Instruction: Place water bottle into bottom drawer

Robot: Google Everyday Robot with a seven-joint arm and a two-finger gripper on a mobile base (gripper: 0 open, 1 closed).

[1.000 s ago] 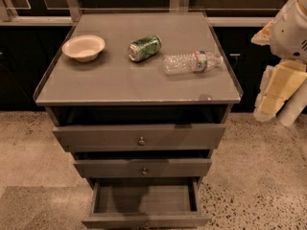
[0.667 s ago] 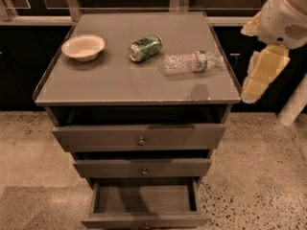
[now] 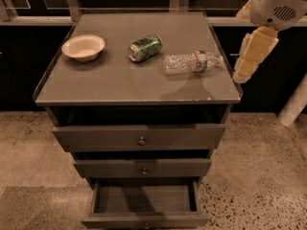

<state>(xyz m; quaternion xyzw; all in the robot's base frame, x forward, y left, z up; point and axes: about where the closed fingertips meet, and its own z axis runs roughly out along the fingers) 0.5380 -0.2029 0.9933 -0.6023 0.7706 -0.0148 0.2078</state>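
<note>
The water bottle (image 3: 192, 62) lies on its side on the cabinet top, right of centre, cap pointing right. It is clear and ribbed with a red-and-blue label near the neck. The bottom drawer (image 3: 144, 218) is pulled open at the foot of the cabinet and its inside looks empty. My gripper (image 3: 250, 56) hangs at the upper right, just past the cabinet's right edge, to the right of the bottle and apart from it. It holds nothing that I can see.
A green soda can (image 3: 145, 48) lies on its side left of the bottle. A pale bowl (image 3: 83, 47) stands at the top's left. The two upper drawers (image 3: 140, 138) are closed. Speckled floor surrounds the cabinet, and a white post (image 3: 293, 104) stands at right.
My arm has moved left and upward, bringing the gripper from beside the cabinet closer to its right edge near the bottle. The bottle, can and bowl have not moved.
</note>
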